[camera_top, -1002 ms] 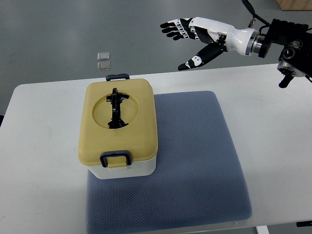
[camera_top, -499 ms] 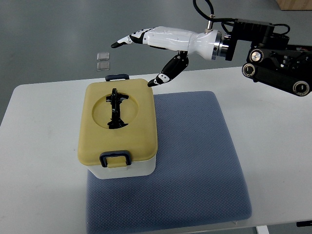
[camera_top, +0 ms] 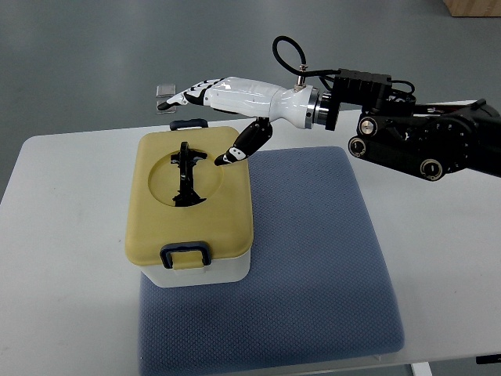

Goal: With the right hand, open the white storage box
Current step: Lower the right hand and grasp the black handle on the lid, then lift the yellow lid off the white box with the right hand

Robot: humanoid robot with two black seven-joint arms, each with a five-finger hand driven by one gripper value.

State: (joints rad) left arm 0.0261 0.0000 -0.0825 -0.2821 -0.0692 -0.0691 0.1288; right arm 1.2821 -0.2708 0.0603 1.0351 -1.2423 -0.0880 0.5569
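No legible brand, label or writing shows on any item. The box [camera_top: 190,211] has a white body and a tan lid [camera_top: 227,205], closed, with a black handle [camera_top: 186,174] lying in a round recess and a dark latch at the near [camera_top: 185,254] and far [camera_top: 189,124] ends. It sits on the left part of a grey mat [camera_top: 313,258] on the white bench [camera_top: 63,258]. The right hand [camera_top: 227,106] hovers over the far right corner of the lid, fingers [camera_top: 184,95] extended, holding nothing; the thumb [camera_top: 239,146] points down toward the lid beside the handle. Contact cannot be confirmed. Two small clear objects [camera_top: 164,98] lie on the floor beyond the bench.
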